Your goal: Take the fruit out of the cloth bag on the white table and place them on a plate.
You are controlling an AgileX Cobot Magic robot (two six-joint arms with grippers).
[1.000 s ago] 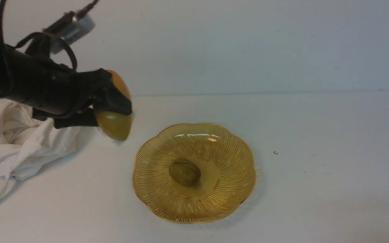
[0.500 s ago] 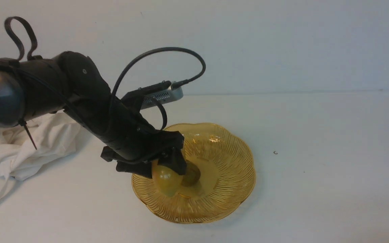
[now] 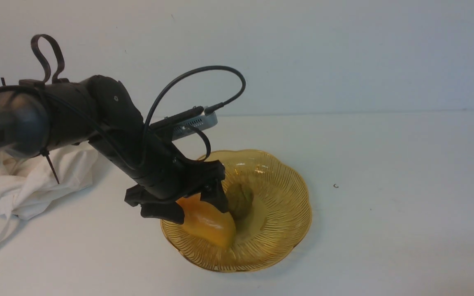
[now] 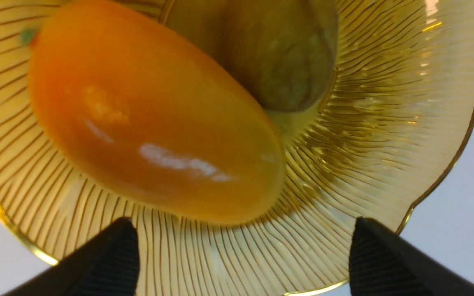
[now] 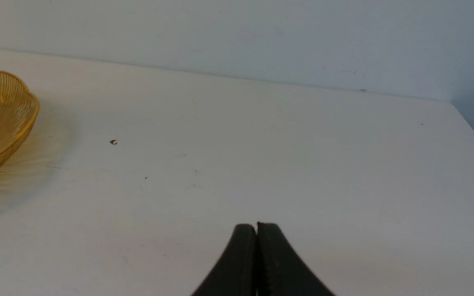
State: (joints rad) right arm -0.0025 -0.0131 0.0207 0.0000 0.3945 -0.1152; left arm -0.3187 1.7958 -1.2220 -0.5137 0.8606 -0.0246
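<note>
– On the white surface [image 3: 385, 234], what do you count?
– One amber glass plate [image 3: 288, 197], one cloth bag [image 3: 23, 189], and two pieces in the plate: one mango [image 3: 210, 224] and one smaller brownish-green lump [image 3: 240, 199].
– Where exactly does the mango lie?
– On its side in the plate's near-left part, resting on the ribs. Its far side is against the lump, which sits by the plate's middle.
– And the claws?
– Two. The left claw [image 3: 200, 210] hangs over the mango with its two black fingers spread wide. The left wrist view shows both tips clear of the mango's skin. The right claw [image 5: 256, 230] appears only in its own wrist view, its two fingers pressed together on nothing, over the surface to the right of the plate.
– Materials and shapes?
– The plate is translucent glass with a scalloped rim, fine radial ribs and bright glints. The mango is smooth, glossy and oval, orange shading to yellow. The lump is dull, wrinkled and rounded. The bag is soft white fabric, crumpled into many folds at the far left, well apart from the plate. The surface is flat and matte, with one curled dark speck [image 3: 335, 186] right of the plate.
– Anything else?
– One black cable [image 3: 187, 74] loops above the left arm [image 3: 76, 111] to a grey wrist camera [image 3: 196, 121].
</note>
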